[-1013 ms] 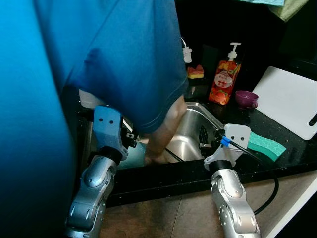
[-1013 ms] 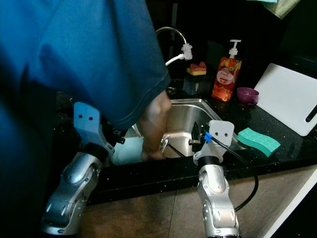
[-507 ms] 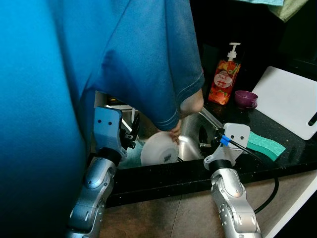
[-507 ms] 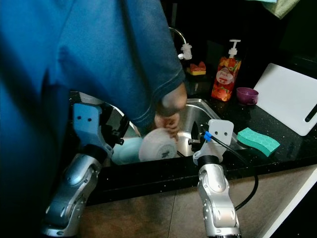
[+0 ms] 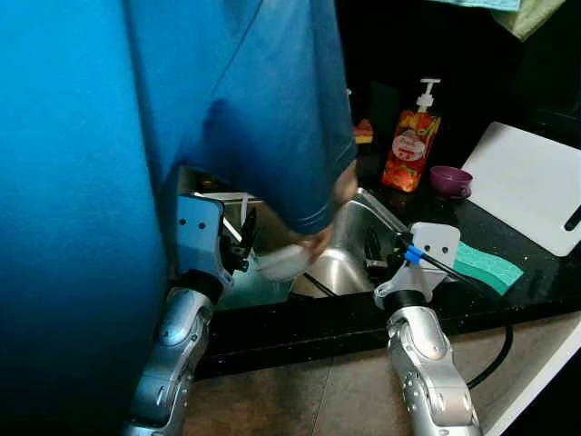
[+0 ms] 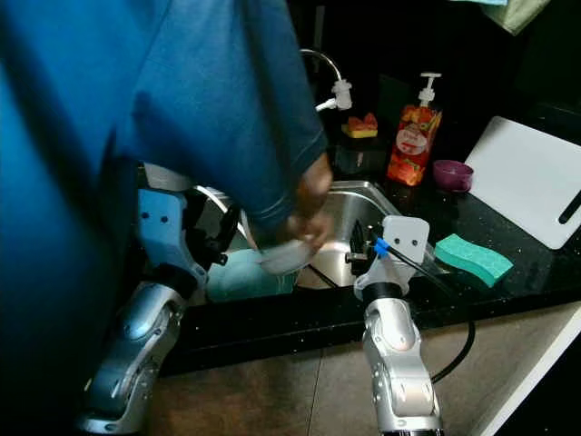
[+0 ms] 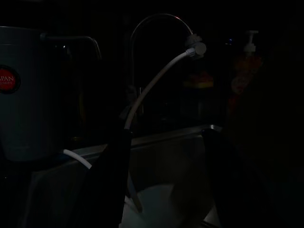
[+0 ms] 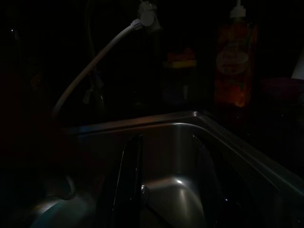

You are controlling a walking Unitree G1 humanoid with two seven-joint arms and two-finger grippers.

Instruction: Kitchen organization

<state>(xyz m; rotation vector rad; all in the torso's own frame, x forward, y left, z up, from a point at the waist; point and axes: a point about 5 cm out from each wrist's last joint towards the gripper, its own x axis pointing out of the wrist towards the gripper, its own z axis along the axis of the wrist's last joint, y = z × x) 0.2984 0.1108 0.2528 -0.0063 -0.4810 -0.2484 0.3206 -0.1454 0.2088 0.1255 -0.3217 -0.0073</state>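
Note:
A person in a blue shirt (image 5: 163, 136) leans over the steel sink (image 5: 354, 232), and their hand holds a white bowl (image 5: 285, 262) above the basin. My left gripper (image 5: 243, 238) hangs at the sink's left side, just left of the bowl. Its fingers (image 7: 116, 180) stand open in the dark left wrist view, with a pale rounded shape (image 7: 156, 204) low between them. My right gripper (image 5: 372, 250) is at the sink's right front, open and holding nothing, its fingers (image 8: 126, 185) apart over the steel basin.
A teal basin (image 6: 241, 277) lies in the sink's left part. A faucet with a white hose (image 6: 329, 86) rises behind. On the black counter to the right are a soap pump bottle (image 5: 410, 150), a purple cup (image 5: 451, 181), a green sponge (image 5: 488, 265) and a white cutting board (image 5: 531, 182).
The person's hand reached into the sink, lifted a white bowl, then tipped it. Both grippers stayed in place.

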